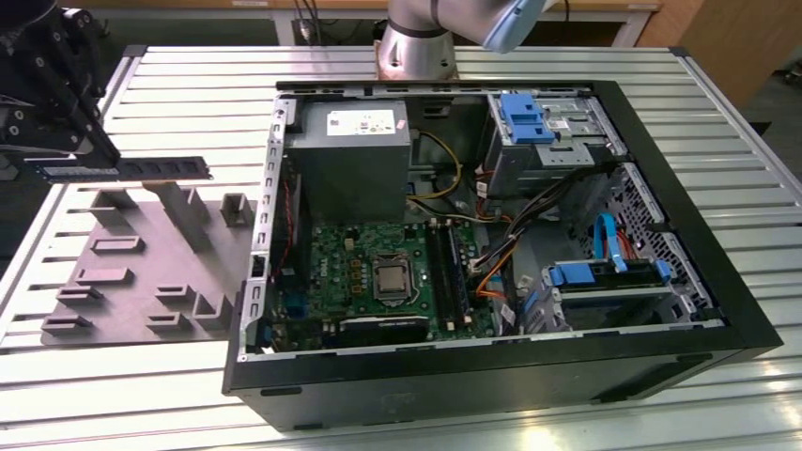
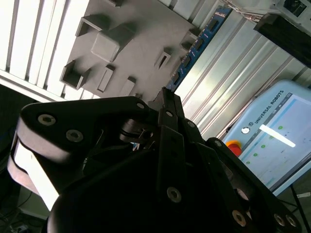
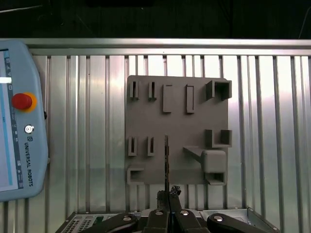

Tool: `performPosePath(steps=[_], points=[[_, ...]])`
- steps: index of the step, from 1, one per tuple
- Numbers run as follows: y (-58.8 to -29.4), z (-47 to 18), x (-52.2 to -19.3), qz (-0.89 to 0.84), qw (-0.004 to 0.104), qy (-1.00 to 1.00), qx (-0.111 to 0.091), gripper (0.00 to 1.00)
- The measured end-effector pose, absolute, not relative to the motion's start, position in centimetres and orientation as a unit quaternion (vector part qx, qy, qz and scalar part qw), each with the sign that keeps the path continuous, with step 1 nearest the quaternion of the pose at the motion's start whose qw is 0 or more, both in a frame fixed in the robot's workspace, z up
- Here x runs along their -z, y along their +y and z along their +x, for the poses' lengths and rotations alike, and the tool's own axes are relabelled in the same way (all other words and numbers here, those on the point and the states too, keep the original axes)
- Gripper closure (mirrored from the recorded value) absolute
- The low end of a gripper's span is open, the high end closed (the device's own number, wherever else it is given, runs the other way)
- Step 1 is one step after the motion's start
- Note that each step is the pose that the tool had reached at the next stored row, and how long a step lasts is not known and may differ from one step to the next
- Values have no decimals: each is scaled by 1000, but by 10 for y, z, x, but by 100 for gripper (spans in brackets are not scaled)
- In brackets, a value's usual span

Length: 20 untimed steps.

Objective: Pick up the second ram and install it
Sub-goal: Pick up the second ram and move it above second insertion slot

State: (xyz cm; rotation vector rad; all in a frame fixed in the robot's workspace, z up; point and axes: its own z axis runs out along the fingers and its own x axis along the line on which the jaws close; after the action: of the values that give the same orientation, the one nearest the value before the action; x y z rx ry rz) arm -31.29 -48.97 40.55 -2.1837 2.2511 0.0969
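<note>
Gripper (image 3: 167, 194) clenched on the ram (image 1: 163, 168) near its middle, so that the board juts out level and on edge, apparently to keep its contact edge free for a slot. Arm reaches to the counter's (image 1: 188, 56) edge at the exterior view's left, wrist turned down, ram over the grey fixture's (image 1: 150, 254) far edge, well apart from the open case (image 1: 501, 376).

A silver counter (image 1: 163, 66) of ribbed metal slats catches bright light. Beyond the counter's far edge stands pale wooden furniture (image 1: 589, 6). Off its far corner, at the exterior view's right, is a brown wooden panel (image 1: 758, 38).
</note>
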Motion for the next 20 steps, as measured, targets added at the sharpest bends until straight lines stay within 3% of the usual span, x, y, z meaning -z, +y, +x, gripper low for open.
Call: performPosePath(steps=[20], points=[[-490, -294, -405, -696, 2, 717, -31, 89]])
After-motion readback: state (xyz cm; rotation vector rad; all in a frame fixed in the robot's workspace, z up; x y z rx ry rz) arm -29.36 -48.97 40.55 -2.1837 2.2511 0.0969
